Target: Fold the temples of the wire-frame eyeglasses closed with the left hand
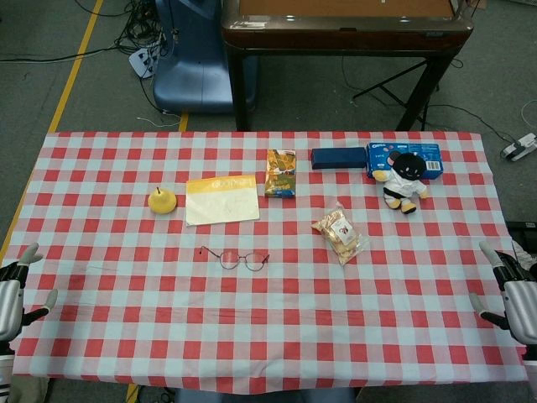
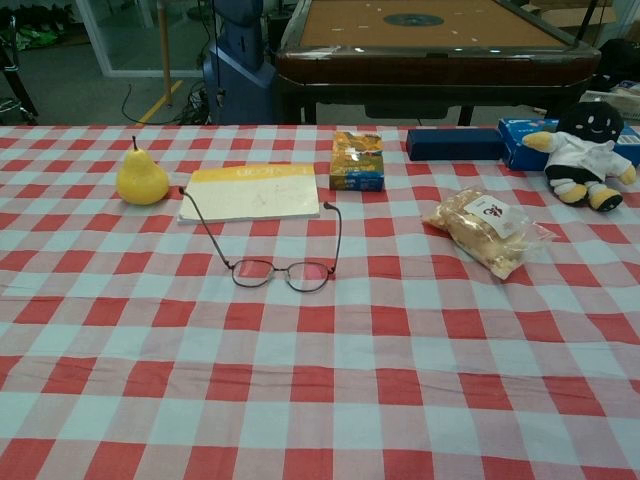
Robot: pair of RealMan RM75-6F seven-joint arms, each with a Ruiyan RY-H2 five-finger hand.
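Observation:
The wire-frame eyeglasses (image 1: 244,260) (image 2: 279,272) stand on the checked tablecloth near the table's middle, lenses toward me, both temples spread open and reaching back toward the yellow notebook. My left hand (image 1: 12,290) hovers at the table's left edge, far from the glasses, fingers apart and holding nothing. My right hand (image 1: 513,292) sits at the right edge, likewise spread and empty. Neither hand shows in the chest view.
A yellow pear (image 1: 162,201) (image 2: 141,178) and a yellow-white notebook (image 1: 221,200) (image 2: 252,193) lie behind the glasses. A small colourful box (image 1: 280,173), a snack bag (image 1: 340,234), a dark blue case (image 1: 338,157), a blue box (image 1: 406,155) and a plush toy (image 1: 405,180) fill the back right.

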